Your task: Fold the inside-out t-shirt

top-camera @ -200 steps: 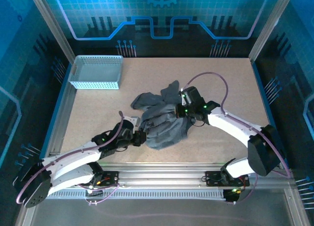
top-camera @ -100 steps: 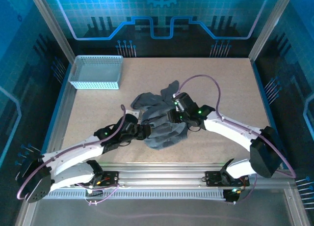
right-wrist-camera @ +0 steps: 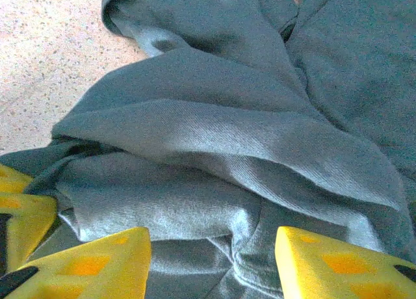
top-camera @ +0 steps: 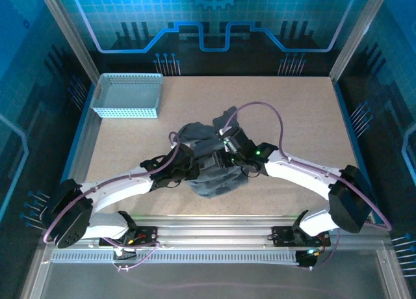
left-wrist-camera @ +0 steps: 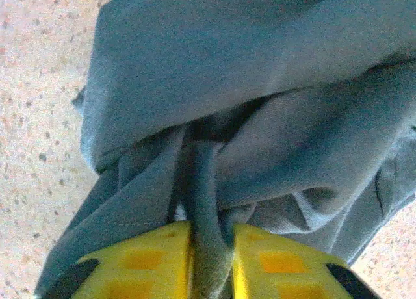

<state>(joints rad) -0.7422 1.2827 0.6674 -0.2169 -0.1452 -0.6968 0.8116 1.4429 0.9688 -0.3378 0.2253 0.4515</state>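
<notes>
The dark grey t-shirt (top-camera: 211, 157) lies crumpled in the middle of the table. My left gripper (top-camera: 190, 168) is at its left edge, its yellow fingers (left-wrist-camera: 143, 263) shut on a thick fold of the t-shirt (left-wrist-camera: 208, 247). My right gripper (top-camera: 223, 157) sits over the heap's middle from the right. Its yellow fingers (right-wrist-camera: 97, 260) stand wide apart above wrinkled t-shirt cloth (right-wrist-camera: 214, 201), with folds lying between them. A tip of the left gripper's finger (right-wrist-camera: 19, 214) shows at the left edge of the right wrist view.
A light blue mesh basket (top-camera: 127, 95) stands at the back left of the table (top-camera: 312, 117). A metal rail (top-camera: 214, 237) runs along the near edge. Frame posts and blue walls border the table at the back, left and right.
Both grippers have moved inward onto the t-shirt. The left one has gone toward the back and a little to the right with cloth in it; the right one has slid left over the heap, bunching it tighter.
</notes>
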